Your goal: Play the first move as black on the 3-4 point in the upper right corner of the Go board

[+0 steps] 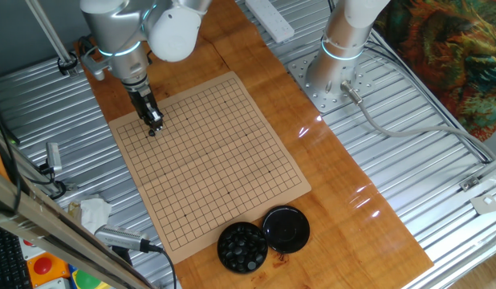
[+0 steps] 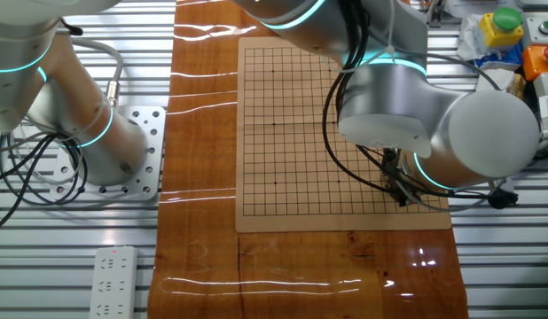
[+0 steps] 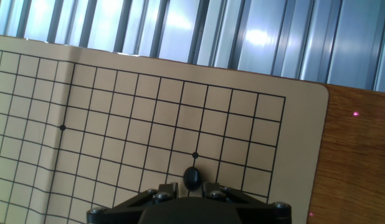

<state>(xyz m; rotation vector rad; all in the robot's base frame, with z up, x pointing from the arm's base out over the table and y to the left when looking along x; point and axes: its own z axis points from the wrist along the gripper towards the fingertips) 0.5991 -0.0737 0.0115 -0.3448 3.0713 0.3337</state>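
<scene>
The Go board [image 1: 208, 160] lies flat on the wooden table. My gripper [image 1: 154, 128] points down over the board's far left corner region in one fixed view, and sits near the board's near right corner [image 2: 400, 197] in the other fixed view. In the hand view the fingers [image 3: 164, 190] are shut on the small glossy black stone [image 3: 192, 178]. The stone hangs just below a star point [image 3: 195, 155], a few lines in from the board's rounded corner [image 3: 314, 93]. Whether it touches the board [image 3: 118, 124] I cannot tell.
A round black bowl [image 1: 242, 246] full of black stones and its flat lid [image 1: 286, 228] stand by the board's near edge. A second arm's base [image 1: 332, 76] is bolted at the back right. A white power strip [image 2: 113, 282] lies on the metal slats.
</scene>
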